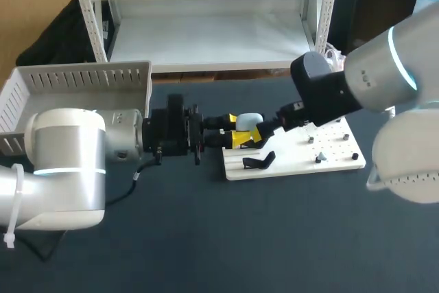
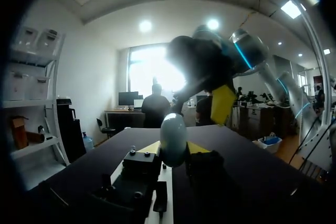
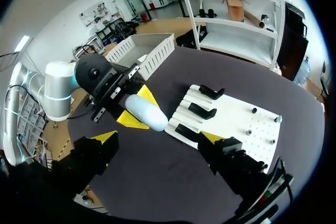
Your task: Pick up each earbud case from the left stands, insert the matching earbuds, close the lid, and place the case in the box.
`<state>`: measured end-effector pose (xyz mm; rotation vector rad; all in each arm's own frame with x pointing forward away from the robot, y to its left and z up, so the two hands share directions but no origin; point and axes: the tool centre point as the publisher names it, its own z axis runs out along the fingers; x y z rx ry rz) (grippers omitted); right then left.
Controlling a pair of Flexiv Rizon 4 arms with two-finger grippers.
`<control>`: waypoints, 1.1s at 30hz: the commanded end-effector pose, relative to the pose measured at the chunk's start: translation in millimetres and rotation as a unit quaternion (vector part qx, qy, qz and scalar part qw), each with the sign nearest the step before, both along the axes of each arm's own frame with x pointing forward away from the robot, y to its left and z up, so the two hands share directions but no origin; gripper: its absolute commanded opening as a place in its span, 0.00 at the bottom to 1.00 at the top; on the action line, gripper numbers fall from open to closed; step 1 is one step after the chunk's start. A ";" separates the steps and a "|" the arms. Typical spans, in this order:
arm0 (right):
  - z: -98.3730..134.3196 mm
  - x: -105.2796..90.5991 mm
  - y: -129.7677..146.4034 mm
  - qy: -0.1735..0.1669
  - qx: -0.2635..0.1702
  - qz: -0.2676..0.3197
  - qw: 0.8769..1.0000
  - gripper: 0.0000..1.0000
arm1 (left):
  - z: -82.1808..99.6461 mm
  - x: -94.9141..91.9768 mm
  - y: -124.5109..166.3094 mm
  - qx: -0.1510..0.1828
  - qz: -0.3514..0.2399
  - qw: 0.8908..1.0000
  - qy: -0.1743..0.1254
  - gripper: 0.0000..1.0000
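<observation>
Earbud case (image 1: pixel 250 121) half-hidden in left claw (image 1: pixel 239 130)

Seemingly pale-blue case (image 1: pixel 250 121); white board (image 1: pixel 329 159); dark table (image 1: pixel 274 238).

Dark table (image 1: pixel 274 238); white board (image 1: pixel 336 149) flat on it; small pegs (image 1: pixel 311 140) upright on board's right half.

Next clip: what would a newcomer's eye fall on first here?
The pale case, clamped in the left end effector beside the black stands on the white board. The right end effector hangs open facing it. The slatted box sits at the table's far left.
</observation>
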<state>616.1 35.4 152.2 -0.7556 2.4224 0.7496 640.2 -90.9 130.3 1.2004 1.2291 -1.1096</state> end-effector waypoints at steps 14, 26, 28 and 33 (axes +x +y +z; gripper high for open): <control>-5.9 17.8 3.1 0.011 -0.004 -0.010 1.000 1.00 | -0.9 -0.4 0.1 -0.002 0.002 1.000 -0.001 0.00; -5.2 23.7 0.3 0.009 -0.002 -0.018 1.000 1.00 | -0.9 -0.4 0.1 -0.002 0.002 1.000 -0.001 0.00; -3.7 24.5 0.3 0.008 -0.002 -0.019 1.000 1.00 | -0.9 -0.4 0.1 -0.002 0.002 1.000 -0.001 0.00; 1.9 27.4 0.9 0.002 -0.002 -0.020 1.000 1.00 | -0.9 -0.4 0.1 -0.002 0.002 1.000 -0.001 0.00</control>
